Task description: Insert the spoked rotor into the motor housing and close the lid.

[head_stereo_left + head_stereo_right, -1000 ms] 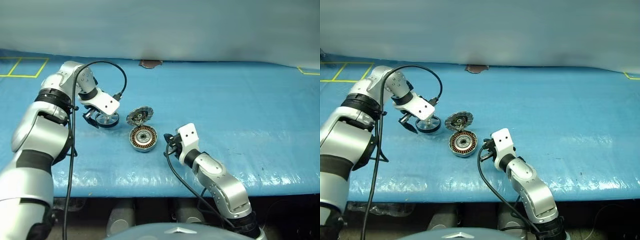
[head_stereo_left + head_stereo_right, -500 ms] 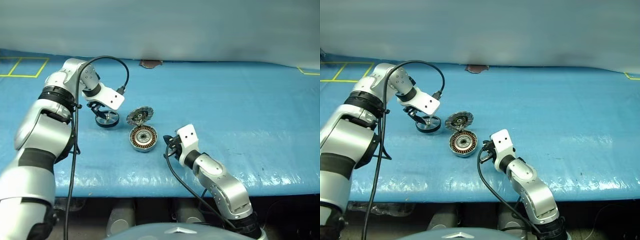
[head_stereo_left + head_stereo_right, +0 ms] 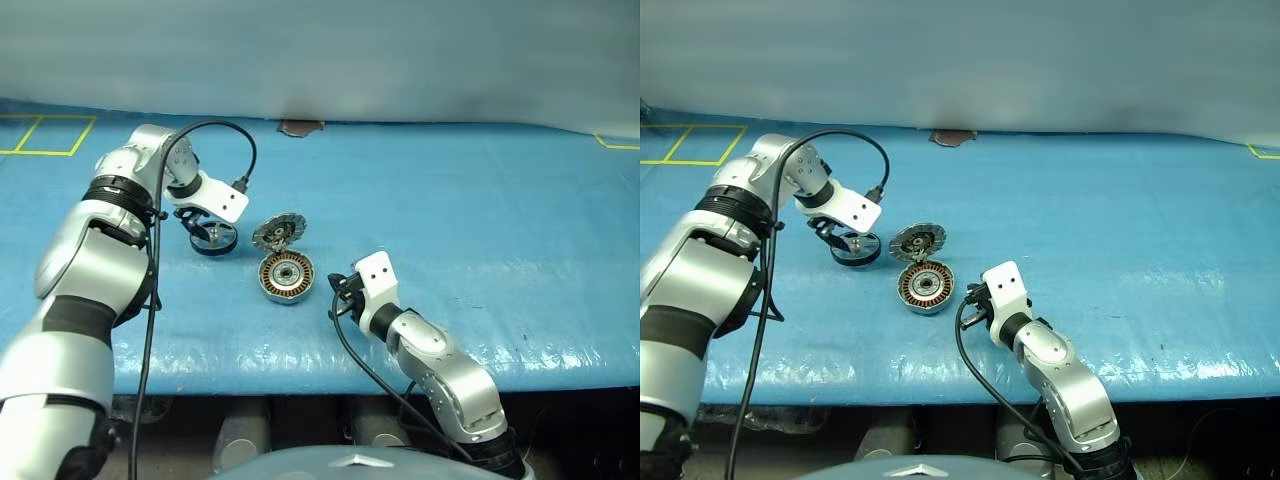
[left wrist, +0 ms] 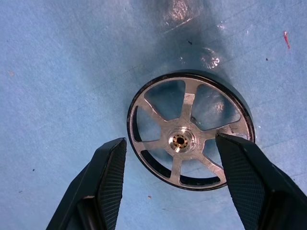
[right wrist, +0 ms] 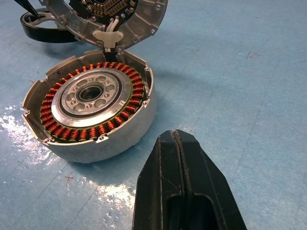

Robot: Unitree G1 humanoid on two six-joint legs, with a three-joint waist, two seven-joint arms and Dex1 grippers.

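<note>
You are working the pick-up step: your left gripper (image 4: pixel 170 184) is pointing down over the black-rimmed, silver-spoked rotor (image 4: pixel 189 142), which is lying flat on the blue mat (image 3: pixel 480 200) just left of the round silver, copper-wound motor housing (image 3: pixel 287 276). Its fingers are standing spread, bracketing the wheel without clearly touching it. Next you will likely need to lower and pinch the rim. The ribbed silver lid (image 3: pixel 278 233) is standing open behind the housing. Your right gripper (image 5: pixel 181 191) is waiting nearby, pressed together. Actual contact is hard to judge.

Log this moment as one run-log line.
left pincer: open, straddling spoked rotor | right pincer: shut, idle | motor housing: empty | lid: open
</note>
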